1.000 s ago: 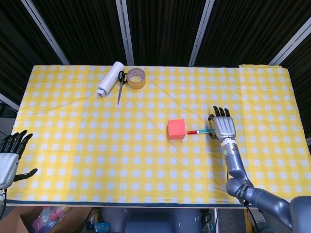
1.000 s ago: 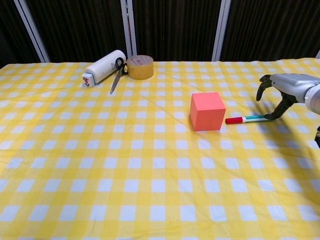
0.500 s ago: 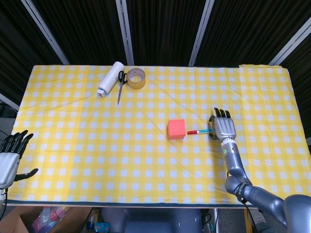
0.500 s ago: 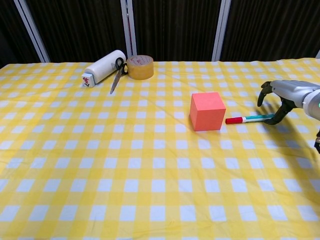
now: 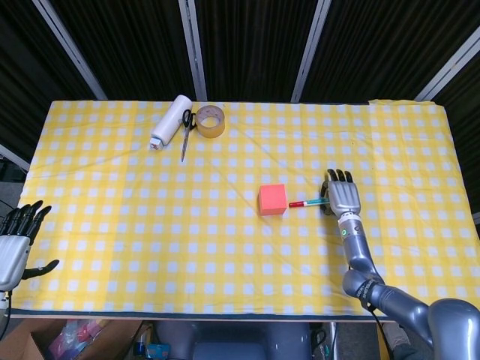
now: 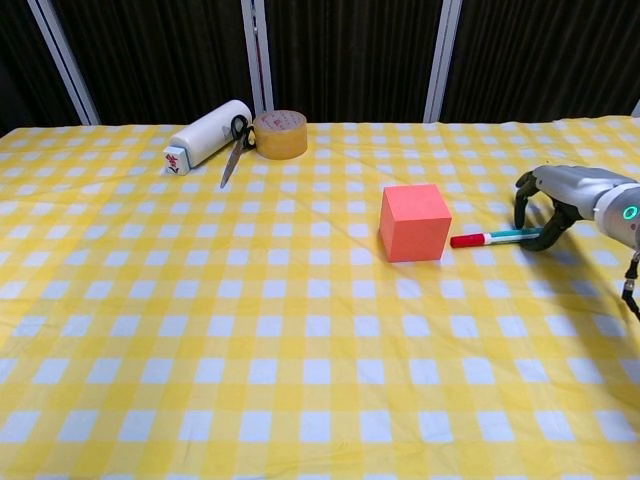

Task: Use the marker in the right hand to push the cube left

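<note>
The orange-red cube [image 5: 273,199] [image 6: 415,221] stands on the yellow checked cloth right of centre. A marker [image 5: 306,202] [image 6: 490,238] with a red cap and teal body lies flat just right of it, cap tip close to the cube's right face. My right hand [image 5: 342,195] [image 6: 560,195] hovers low over the marker's teal end, fingers arched down on both sides of it and apart, with no clear grip showing. My left hand [image 5: 15,244] hangs off the table's front left corner, fingers spread and holding nothing.
At the back left lie a white bottle [image 5: 171,120] [image 6: 208,132], scissors [image 5: 185,131] [image 6: 233,145] and a roll of brown tape [image 5: 210,121] [image 6: 280,134]. The cloth [image 5: 150,225] left of the cube is bare. A box sits below the front left edge.
My right hand has sunk lower over the marker's teal end and its fingers have curled down around it. Cube, marker and left hand have stayed put.
</note>
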Robot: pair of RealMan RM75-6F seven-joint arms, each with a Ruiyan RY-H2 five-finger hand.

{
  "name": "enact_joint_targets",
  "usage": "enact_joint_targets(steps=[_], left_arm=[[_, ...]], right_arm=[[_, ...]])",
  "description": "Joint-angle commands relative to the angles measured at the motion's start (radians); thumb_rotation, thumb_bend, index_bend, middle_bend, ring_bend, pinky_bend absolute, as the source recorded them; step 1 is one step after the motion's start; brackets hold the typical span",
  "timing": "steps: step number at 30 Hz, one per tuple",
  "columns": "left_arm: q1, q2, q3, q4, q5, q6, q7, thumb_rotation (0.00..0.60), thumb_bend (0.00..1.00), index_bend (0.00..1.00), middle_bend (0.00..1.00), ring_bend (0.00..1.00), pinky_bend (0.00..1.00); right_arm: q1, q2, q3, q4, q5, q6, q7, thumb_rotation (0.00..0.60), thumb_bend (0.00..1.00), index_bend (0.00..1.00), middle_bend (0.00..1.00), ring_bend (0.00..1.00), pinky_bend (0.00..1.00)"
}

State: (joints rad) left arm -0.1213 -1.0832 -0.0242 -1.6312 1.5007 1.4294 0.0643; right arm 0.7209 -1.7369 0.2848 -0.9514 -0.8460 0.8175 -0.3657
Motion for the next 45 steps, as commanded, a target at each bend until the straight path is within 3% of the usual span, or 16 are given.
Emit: enact_joint_targets(steps=[1,15,29,45], left_arm=[[0.0,0.0,-0.001,0.0,-0.001,0.0,-0.002,0.6,0.0,0.0,0.0,0.0,0.0],[-0.002,0.003,0.001,-0.002,0.0,-0.003,-0.012,0.6,0.0,0.0,0.0,0.0,0.0],[-0.002,0.005,0.004,-0.009,0.0,-0.003,-0.008,0.6,0.0,0.0,0.0,0.0,0.0],[-0.002,0.008,0.006,-0.013,0.0,-0.006,-0.018,0.6,0.0,0.0,0.0,0.0,0.0]], right_arm=[[0.002,-0.011,-0.002,0.014,-0.011,0.002,0.012,0.6,0.39,0.58,0.15,0.0,0.0],[0.002,-0.016,0.003,0.016,-0.05,0.022,0.048,0.6,0.45,0.63,0.17,0.01,0.0],[-0.033,0.134,0.019,-0.18,-0.064,0.102,0.016,0.6,0.48,0.63,0.17,0.02,0.0],[-0.046,0.184,-0.016,-0.228,-0.062,0.06,0.035,0.6,0.48,0.63,0.17,0.02,0.0]])
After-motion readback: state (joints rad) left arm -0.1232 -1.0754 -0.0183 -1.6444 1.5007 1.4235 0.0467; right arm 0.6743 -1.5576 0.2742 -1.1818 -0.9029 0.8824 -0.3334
